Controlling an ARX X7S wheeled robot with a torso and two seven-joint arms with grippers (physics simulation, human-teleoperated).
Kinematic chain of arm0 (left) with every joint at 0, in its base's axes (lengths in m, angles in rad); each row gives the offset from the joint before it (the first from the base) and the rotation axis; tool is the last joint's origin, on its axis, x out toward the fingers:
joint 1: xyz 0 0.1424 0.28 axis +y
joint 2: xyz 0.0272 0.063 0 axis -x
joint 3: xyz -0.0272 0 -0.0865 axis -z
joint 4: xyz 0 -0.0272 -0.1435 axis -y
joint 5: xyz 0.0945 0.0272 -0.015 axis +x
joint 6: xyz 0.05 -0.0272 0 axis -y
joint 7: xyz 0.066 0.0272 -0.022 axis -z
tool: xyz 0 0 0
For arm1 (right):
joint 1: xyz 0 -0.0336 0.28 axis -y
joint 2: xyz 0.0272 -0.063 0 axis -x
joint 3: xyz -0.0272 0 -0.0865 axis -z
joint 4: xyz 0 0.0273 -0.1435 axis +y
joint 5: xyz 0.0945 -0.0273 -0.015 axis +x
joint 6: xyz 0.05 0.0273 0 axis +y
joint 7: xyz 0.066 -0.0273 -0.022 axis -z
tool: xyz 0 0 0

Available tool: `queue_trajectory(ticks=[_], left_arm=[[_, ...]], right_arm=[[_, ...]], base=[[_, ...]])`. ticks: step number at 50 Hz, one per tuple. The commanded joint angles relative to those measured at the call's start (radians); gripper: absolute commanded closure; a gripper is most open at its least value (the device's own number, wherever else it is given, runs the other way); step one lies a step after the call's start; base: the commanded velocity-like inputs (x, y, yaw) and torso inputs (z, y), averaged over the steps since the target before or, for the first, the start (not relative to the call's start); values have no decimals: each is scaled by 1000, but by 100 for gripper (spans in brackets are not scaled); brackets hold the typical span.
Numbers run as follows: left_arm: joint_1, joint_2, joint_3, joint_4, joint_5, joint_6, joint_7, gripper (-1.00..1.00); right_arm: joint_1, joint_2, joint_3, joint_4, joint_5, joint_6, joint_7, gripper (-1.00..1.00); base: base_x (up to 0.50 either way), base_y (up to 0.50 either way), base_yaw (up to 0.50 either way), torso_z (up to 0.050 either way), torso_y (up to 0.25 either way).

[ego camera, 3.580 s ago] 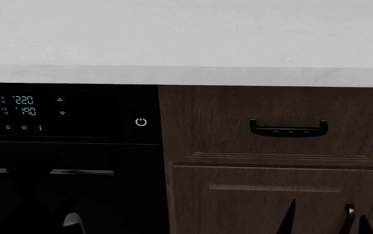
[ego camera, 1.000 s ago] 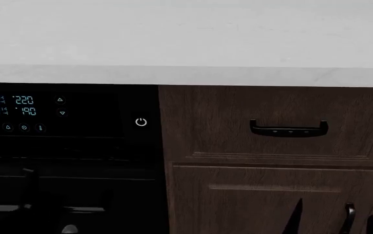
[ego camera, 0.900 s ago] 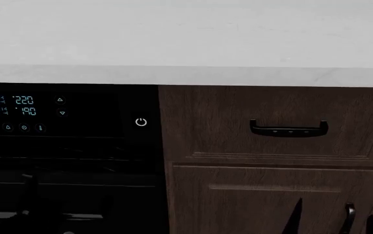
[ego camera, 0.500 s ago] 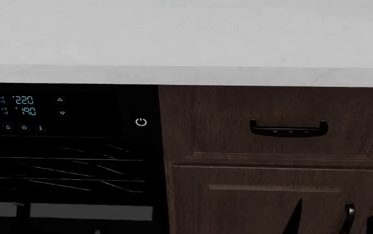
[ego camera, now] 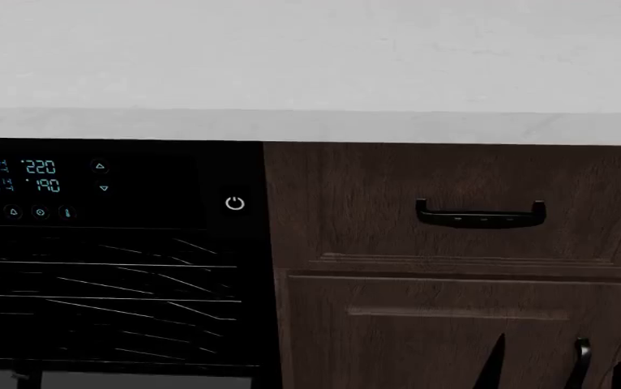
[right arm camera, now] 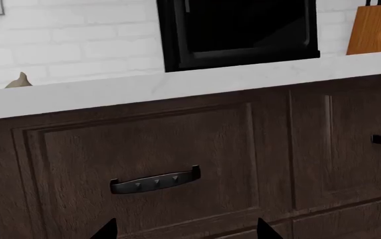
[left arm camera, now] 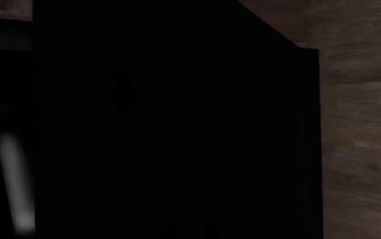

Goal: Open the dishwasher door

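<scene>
Where the door is: the wide glossy black dishwasher door [ego camera: 148,382] is tipped out and down from its frame. Only its grey upper edge shows, well below the white power symbol [ego camera: 235,203] and to its left.
Opening: thin wire racks [ego camera: 105,300] show in the dark cavity between that edge and the cyan digit display [ego camera: 13,174], which is left of the power symbol.
Step in hand: I judge this to be mid-swing, the door part open and not yet laid flat.
Left gripper: my left wrist view is almost all black, with one blurred grey streak [left arm camera: 15,189] that may be the bar handle. I cannot tell whether the fingers are clenched on it or released.
Right gripper [right arm camera: 185,233]: the fingers [right arm camera: 104,231] are spread apart with nothing between them. They idle in front of the dark brown wooden cabinet front [ego camera: 451,324], below and right of the power symbol, under its black handle [ego camera: 481,215].
Table: the pale stone table [ego camera: 310,126] runs above the power symbol.
Next move: keep drawing the left arm down and back along the door's arc until it stops. The arm sits low and mostly out of the head view, so I would go slowly.
</scene>
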Motion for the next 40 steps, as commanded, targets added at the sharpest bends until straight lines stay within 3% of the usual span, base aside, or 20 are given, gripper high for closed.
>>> queue_trajectory(ticks=[1, 40], left_arm=[[65, -18, 25, 7, -49, -29, 5, 100], [289, -39, 55, 2, -54, -13, -173, 100]], right_arm=[[0, 1, 0, 4, 3, -6, 0, -100], [-2, 2, -10, 27, 7, -28, -1, -100]], base=[[0, 0, 0, 0, 0], [1, 0, 0, -1, -3]])
